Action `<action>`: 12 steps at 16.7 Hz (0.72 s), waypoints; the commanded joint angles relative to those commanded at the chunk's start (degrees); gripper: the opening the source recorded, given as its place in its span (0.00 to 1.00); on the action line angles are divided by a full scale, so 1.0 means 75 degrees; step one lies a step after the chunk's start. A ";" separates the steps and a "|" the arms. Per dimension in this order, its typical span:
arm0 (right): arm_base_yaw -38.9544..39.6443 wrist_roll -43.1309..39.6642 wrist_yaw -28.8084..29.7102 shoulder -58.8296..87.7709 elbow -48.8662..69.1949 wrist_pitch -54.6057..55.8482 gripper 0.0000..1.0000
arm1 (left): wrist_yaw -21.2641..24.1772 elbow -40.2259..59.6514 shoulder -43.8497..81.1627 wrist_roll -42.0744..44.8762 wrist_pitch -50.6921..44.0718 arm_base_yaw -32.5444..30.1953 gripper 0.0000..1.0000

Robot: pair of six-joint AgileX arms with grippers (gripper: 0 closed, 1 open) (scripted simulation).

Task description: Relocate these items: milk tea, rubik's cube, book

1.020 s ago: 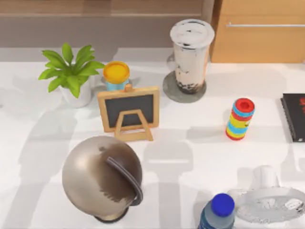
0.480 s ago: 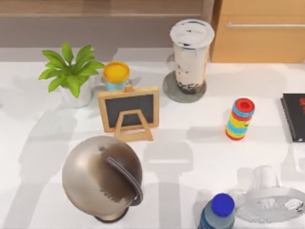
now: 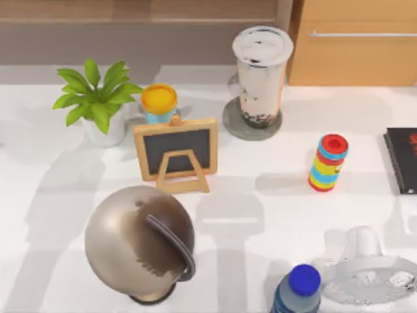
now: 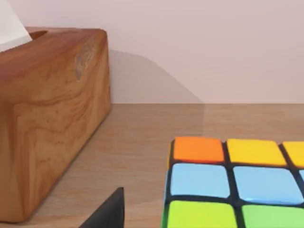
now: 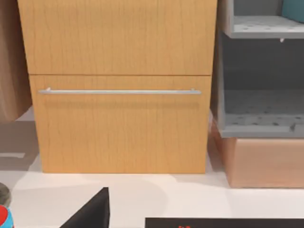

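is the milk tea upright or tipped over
Upright: the milk tea stands on a grey coaster, white lid on top, dark pearls settled at the bottom.

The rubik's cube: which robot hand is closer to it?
Left. The left wrist view has the rubik's cube right in front of it on a wooden surface, beside a wooden box. The right wrist view faces a drawer and a black book instead.
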 joint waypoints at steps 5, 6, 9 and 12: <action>0.0000 0.0000 0.0000 0.0000 0.0000 0.0000 1.00 | 0.0000 0.0000 0.0000 0.0000 0.0000 0.0000 1.00; 0.0000 0.0000 0.0000 0.0000 0.0000 0.0000 1.00 | -0.0001 -0.0002 -0.0003 0.0000 0.0001 -0.0013 1.00; 0.0000 0.0000 0.0000 0.0000 0.0000 0.0000 1.00 | -0.0031 -0.0241 -0.0190 0.0000 0.0069 -0.0038 1.00; 0.0000 0.0000 0.0000 0.0000 0.0000 0.0000 1.00 | -0.0088 -0.0627 -0.0459 0.0005 0.0171 -0.0080 1.00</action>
